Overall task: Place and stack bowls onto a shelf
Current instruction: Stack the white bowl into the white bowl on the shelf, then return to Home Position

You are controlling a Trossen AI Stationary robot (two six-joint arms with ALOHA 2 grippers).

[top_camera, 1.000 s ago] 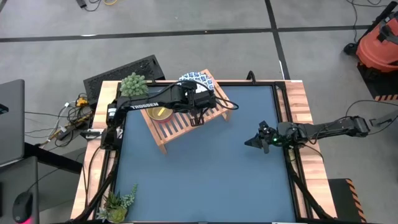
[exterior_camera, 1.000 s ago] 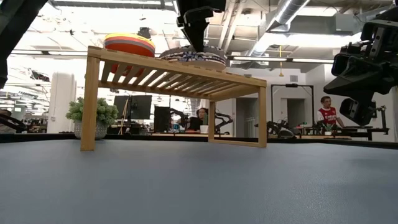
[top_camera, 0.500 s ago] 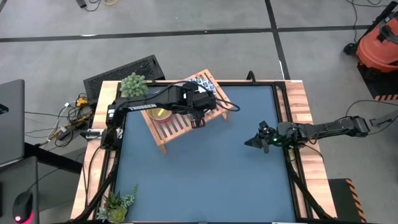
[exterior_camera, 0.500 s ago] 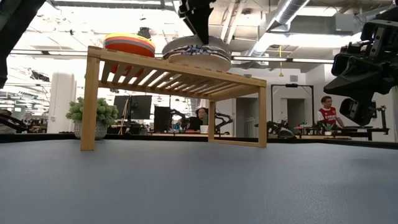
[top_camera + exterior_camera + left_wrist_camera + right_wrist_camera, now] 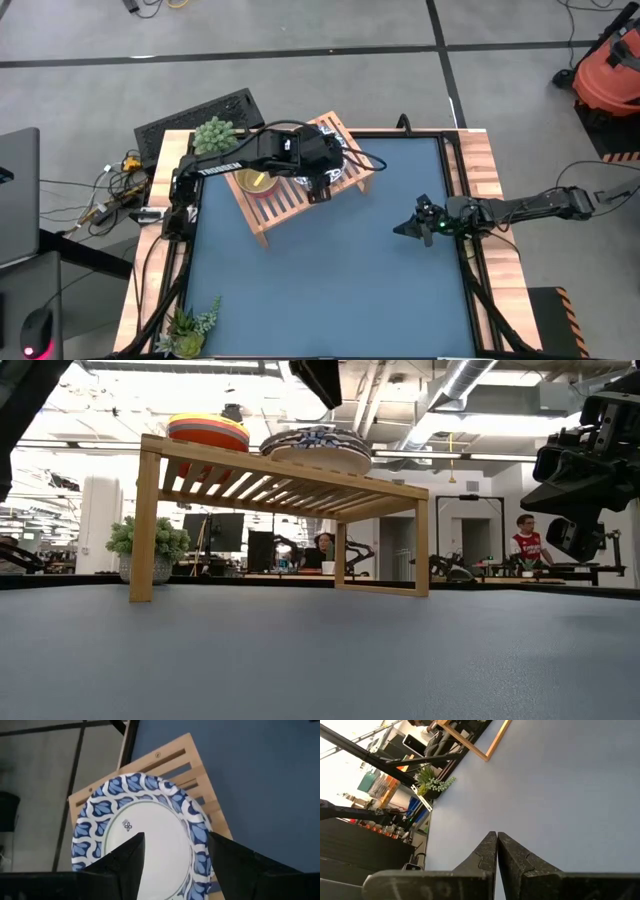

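Note:
A white bowl with a blue patterned rim (image 5: 140, 825) sits by its base on the slat top of the light-wood shelf (image 5: 290, 478), near the shelf's far end. It also shows in the low view (image 5: 316, 446). A stack of small bowls (image 5: 208, 430), yellow innermost (image 5: 254, 183), stands on the same shelf beside it. My left gripper (image 5: 175, 847) is open and hovers above the white bowl, one finger over each side, clear of it. My right gripper (image 5: 412, 229) is shut and empty, low over the table's right part.
A potted plant (image 5: 214, 135) and a black slab (image 5: 195, 115) sit at the far left. Another plant (image 5: 190, 325) stands at the near left corner. The blue table top (image 5: 330, 280) is bare nearer than the shelf. People sit in the room beyond (image 5: 525, 540).
My left gripper has gone up off the white patterned bowl, to the top edge of the low view. The bowl stays on the shelf's top.

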